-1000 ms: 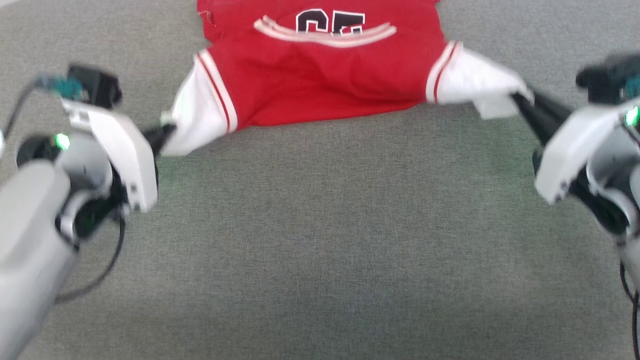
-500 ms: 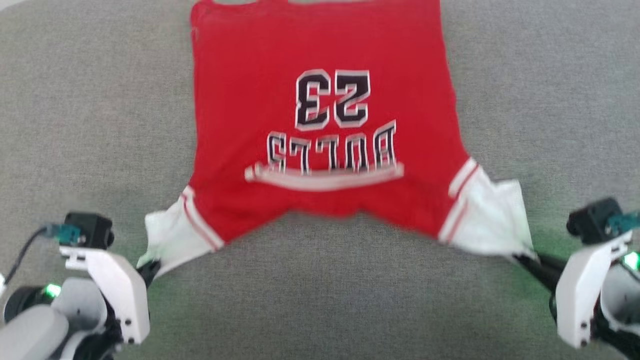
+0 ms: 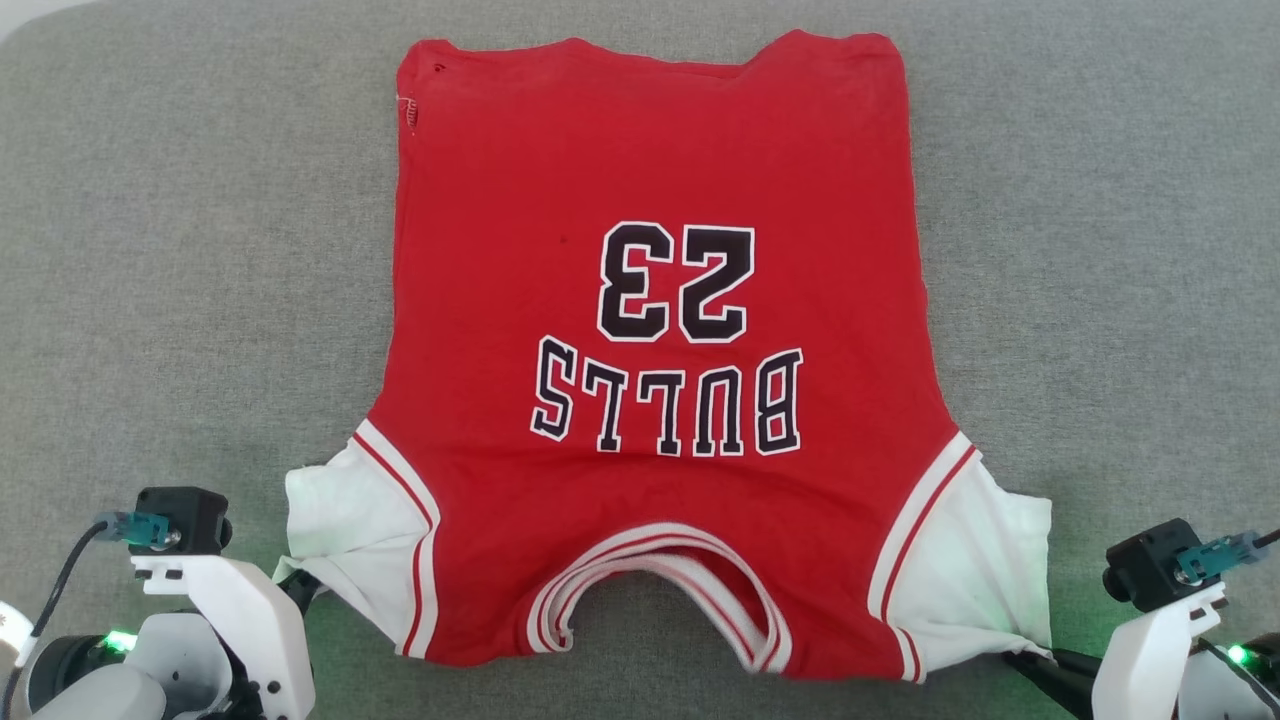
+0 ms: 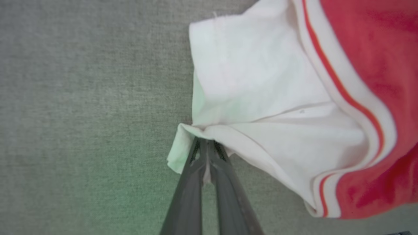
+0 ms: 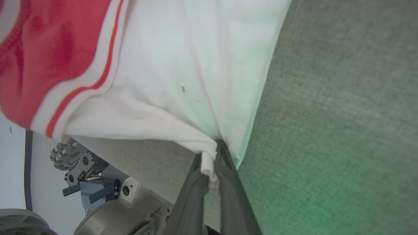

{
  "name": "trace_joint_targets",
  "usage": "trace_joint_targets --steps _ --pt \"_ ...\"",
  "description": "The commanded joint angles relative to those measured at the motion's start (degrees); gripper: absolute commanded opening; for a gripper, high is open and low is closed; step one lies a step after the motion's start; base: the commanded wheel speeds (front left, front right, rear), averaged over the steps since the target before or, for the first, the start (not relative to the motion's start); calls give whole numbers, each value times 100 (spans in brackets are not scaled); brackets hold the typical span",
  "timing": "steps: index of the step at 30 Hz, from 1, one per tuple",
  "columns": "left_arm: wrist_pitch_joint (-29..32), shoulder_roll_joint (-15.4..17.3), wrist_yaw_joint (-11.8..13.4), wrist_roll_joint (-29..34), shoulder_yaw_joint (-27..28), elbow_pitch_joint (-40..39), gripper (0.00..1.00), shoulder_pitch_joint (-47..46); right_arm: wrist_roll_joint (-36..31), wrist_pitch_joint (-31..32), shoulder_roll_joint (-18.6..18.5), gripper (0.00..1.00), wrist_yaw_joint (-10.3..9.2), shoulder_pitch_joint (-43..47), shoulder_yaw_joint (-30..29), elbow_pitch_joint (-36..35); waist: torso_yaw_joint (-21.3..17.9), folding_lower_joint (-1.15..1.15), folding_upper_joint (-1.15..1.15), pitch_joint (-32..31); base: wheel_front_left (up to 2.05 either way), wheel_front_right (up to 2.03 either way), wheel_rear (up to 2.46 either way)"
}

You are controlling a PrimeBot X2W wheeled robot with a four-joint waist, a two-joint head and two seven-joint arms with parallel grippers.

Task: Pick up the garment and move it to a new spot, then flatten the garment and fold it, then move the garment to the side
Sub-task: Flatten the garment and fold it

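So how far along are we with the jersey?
Done: the garment lies spread flat, print up, on the grey surface. In hand: the left gripper and right gripper are each shut on its white sleeves. To do: fold it, move it aside.

Left gripper (image 3: 303,588) lower left, fingers pinched together on garment (image 3: 650,150) sleeve. Right gripper (image 3: 1025,662) lower right, likewise clamped on other sleeve. Both point inward.

Robot test lab, most likely (can't be certain from this little).
Grey cloth-covered table (image 3: 180,300) with a rounded far-left corner. Below the table's edge is a plain white floor (image 5: 13,169) with a dark stripe. Beside the table stands the robot's bare metal wheeled base (image 5: 130,209) with a roller wheel (image 5: 63,156).
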Motion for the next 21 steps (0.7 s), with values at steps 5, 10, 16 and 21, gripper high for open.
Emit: trace_joint_targets --steps 5,10,16,21 --pt "-181 -228 -146 -66 -64 168 0 205 -233 56 263 100 -6 79 -228 -150 28 0 -1 17 0 0 0" --pt "-277 -298 -223 14 -69 42 0 59 -404 209 267 100 -4 -140 -648 -937 136 0 -1 123 0 0 0" --pt "-341 -427 -274 85 -48 -64 0 -147 -674 413 472 100 -3 -734 -1029 -1515 301 0 -1 331 0 0 0" --pt "-302 -622 -376 263 -161 -139 0 -414 -993 421 652 100 -3 -1807 -1306 -1354 538 0 -1 560 0 0 0"
